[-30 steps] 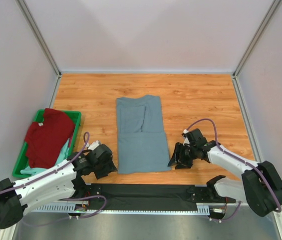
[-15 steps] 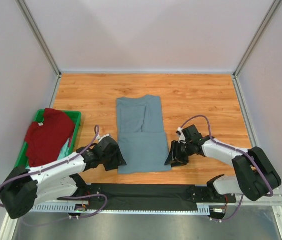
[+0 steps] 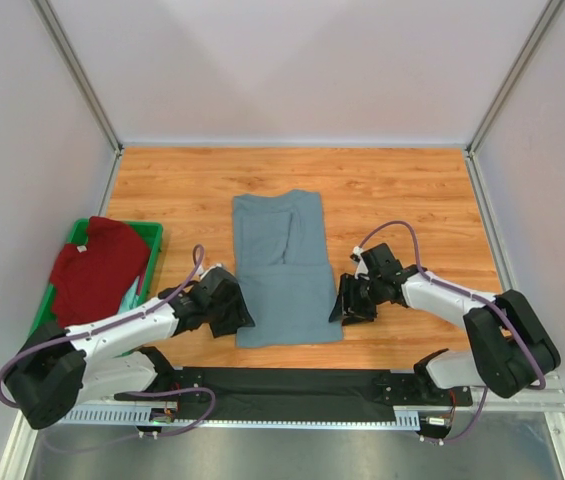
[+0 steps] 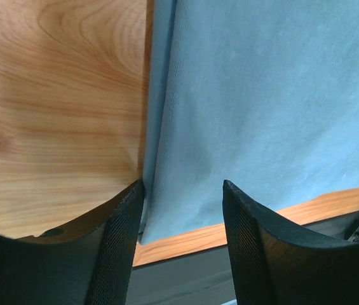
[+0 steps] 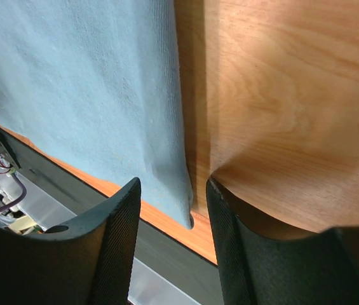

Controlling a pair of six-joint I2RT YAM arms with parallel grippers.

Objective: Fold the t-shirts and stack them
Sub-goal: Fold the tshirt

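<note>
The slate grey-blue t-shirt (image 3: 282, 265) lies folded into a long strip on the wooden table, also in the left wrist view (image 4: 262, 108) and the right wrist view (image 5: 90, 89). My left gripper (image 3: 232, 310) is open, its jaws straddling the shirt's near left corner (image 4: 150, 222). My right gripper (image 3: 345, 303) is open, its jaws straddling the near right corner (image 5: 185, 213). The dark red t-shirt (image 3: 94, 270) with its white neck label lies in the green bin (image 3: 152, 235). A bit of the mint-green t-shirt (image 3: 127, 297) shows under it.
The bin stands at the left edge of the table. A black strip (image 3: 292, 383) runs along the near edge between the arm bases. Grey walls with metal posts enclose the table (image 3: 402, 190).
Both grippers have moved inward to the grey-blue shirt's near corners. The left came from the left, the right from the right. The shirt has not moved.
</note>
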